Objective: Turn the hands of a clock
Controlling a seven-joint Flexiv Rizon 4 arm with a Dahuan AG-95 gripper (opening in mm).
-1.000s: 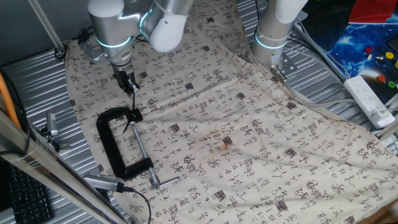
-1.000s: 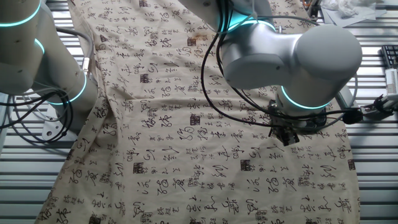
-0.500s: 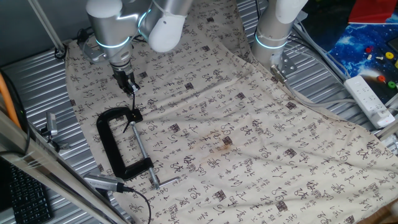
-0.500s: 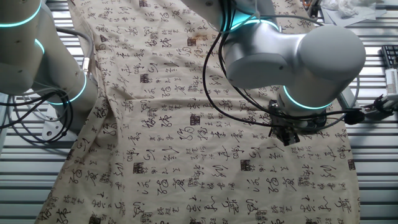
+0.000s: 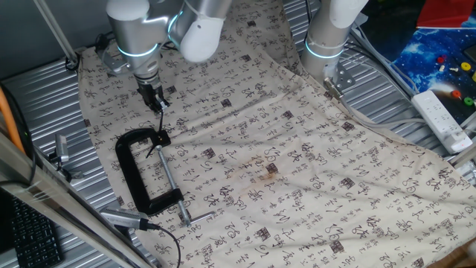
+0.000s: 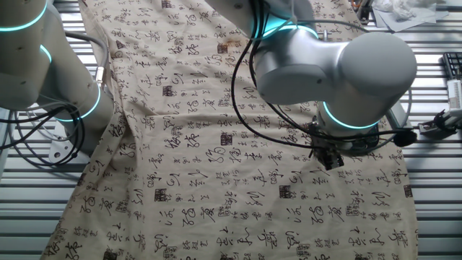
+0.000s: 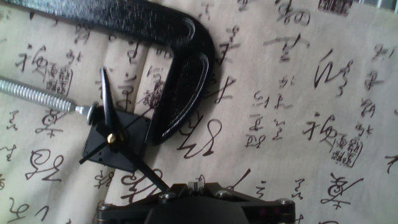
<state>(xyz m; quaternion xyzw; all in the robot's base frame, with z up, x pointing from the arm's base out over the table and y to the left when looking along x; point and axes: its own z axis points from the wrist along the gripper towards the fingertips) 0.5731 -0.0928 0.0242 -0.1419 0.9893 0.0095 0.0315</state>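
A black C-clamp (image 5: 134, 175) lies on the printed cloth and grips a small black clock block (image 7: 118, 146) at its jaw. The hands (image 7: 107, 102) are thin black needles on a brass pivot. One points up and one runs down-right until its tip passes out of sight under my gripper (image 7: 196, 184). In the fixed view the hands (image 5: 155, 147) show as a thin sliver by the clamp's head. My gripper (image 5: 157, 103) hangs just beyond that head with its fingers together in a narrow point. From the other side the gripper (image 6: 328, 160) shows under the arm, and the clamp is hidden.
The clamp's silver screw (image 7: 37, 93) meets the block from the left, and its handle end (image 5: 186, 216) lies near the cloth's front edge. A second arm's base (image 5: 327, 37) stands at the back. A white power strip (image 5: 442, 119) lies at the right and a keyboard (image 5: 30, 238) at the front left.
The arm has shifted a little sideways over the clamp's head. The clamp and cloth have not moved.
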